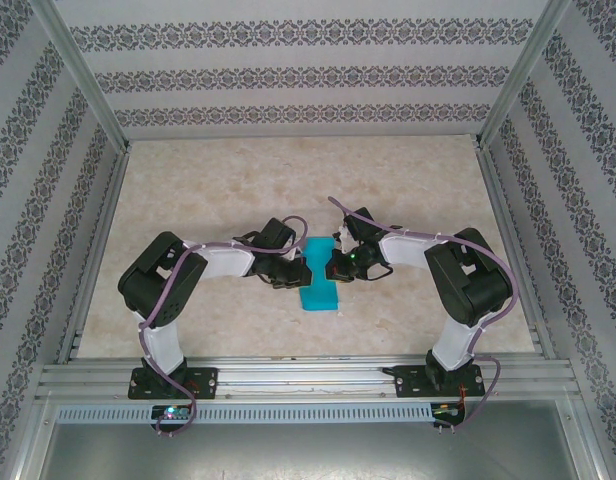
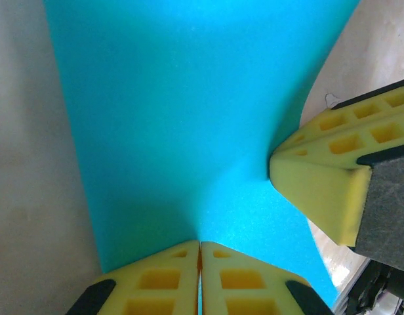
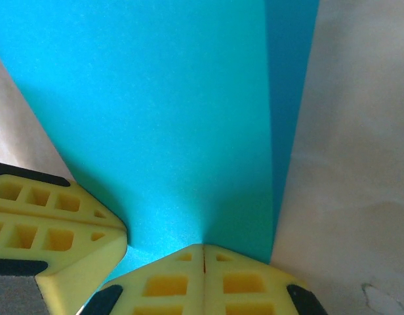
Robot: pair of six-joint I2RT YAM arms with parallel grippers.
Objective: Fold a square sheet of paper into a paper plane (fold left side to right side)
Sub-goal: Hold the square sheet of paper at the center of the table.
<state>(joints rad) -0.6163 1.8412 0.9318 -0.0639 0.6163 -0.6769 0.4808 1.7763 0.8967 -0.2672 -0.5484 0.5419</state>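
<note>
While folded (narrow strip), teal paper (image 1: pixel 319 296) pinched by left end effector (image 2: pixel 201 247) and right end effector (image 3: pixel 203 249).

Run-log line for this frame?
phase: pressing fold | left hand: shut, tips on teal paper sheet | right hand: shut, tips on sheet, opposite side | sheet: folded narrow, on table

The paper (image 2: pixel 189 118) is matte; the stone-patterned table (image 1: pixel 238 180) looks smooth, possibly laminate.

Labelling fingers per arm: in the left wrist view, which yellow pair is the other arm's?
The pair entering from the right edge: the right gripper, tip against the blue paper. The left gripper's own pair sits bottom centre.
</note>
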